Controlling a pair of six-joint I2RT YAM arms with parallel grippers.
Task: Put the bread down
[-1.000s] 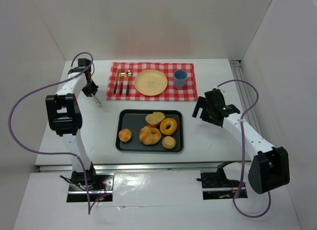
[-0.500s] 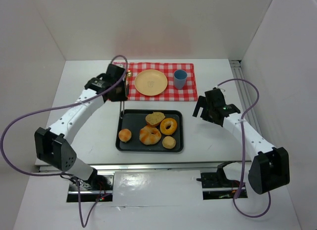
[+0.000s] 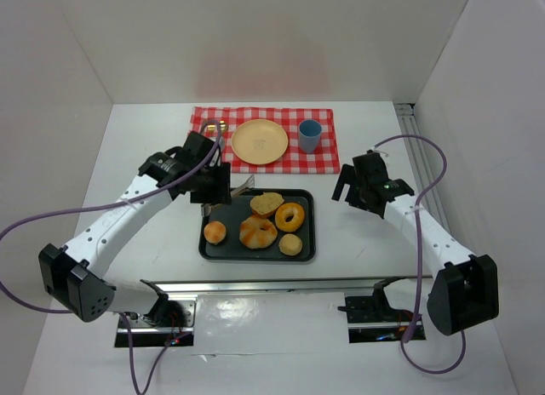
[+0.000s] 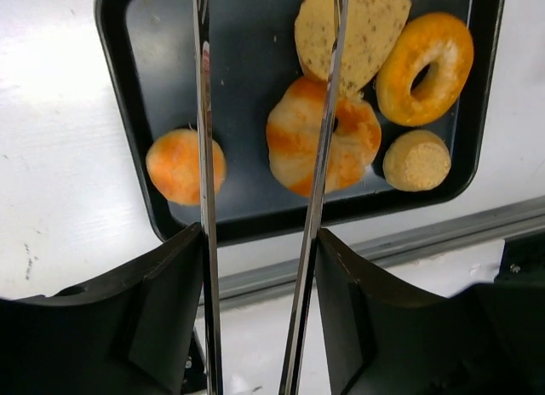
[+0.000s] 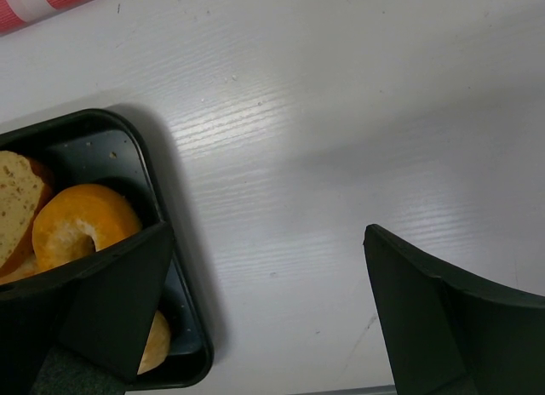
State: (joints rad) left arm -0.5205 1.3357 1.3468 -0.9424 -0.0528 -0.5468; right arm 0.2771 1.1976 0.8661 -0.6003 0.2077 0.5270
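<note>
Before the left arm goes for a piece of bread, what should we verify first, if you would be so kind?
1. Tongs held in left gripper: ok.
2. Tong arms spread apart: ok.
3. Tongs over the tray: ok.
4. Yellow plate bare for the bread: ok.
5. Right gripper open, beside the tray, off the tongs' path: ok.
6. Tong tips lined up on one bread: cannot tell; the tips leave the wrist view.
</note>
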